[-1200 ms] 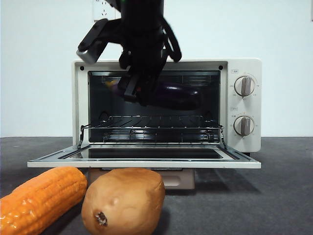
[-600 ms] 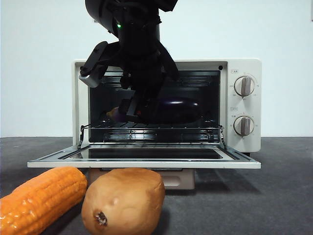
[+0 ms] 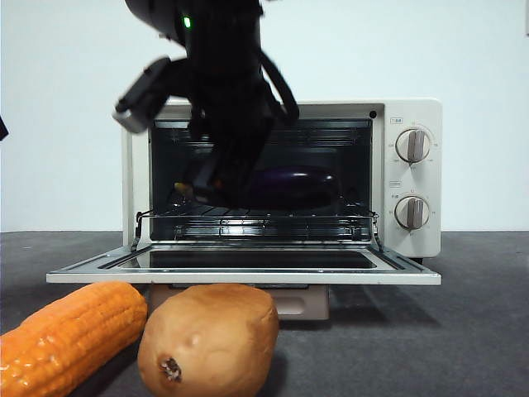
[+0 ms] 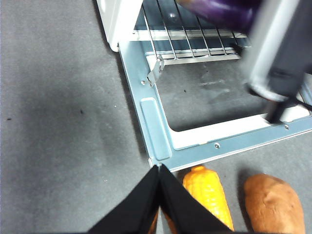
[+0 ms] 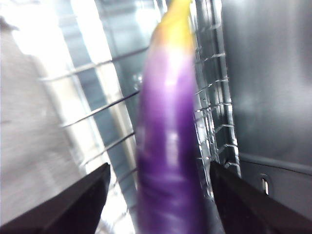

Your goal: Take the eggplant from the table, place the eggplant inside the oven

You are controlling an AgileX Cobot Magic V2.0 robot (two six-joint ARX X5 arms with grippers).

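The glossy purple eggplant [image 3: 293,186] lies lengthwise on the wire rack [image 3: 273,217] inside the cream-white oven [image 3: 413,112], whose door [image 3: 248,269] hangs open and flat. My right gripper [image 3: 207,186] reaches into the oven's mouth at the eggplant's left end. In the right wrist view the eggplant [image 5: 168,146] runs between the jaws of that gripper [image 5: 158,170], which stand open with a gap on each side. My left gripper [image 4: 159,168] hovers shut and empty over the table [image 4: 58,122], off the door's left front corner.
An orange corn cob [image 3: 70,335] and a brown potato [image 3: 211,339] lie on the table in front of the open door. The right arm [image 4: 282,58] reaches into the oven. Two knobs [image 3: 412,145] sit on the oven's right side.
The right arm has lowered the eggplant from mid-height in the oven onto the wire rack, and the arm has shifted slightly left. The eggplant now rests on the rack.
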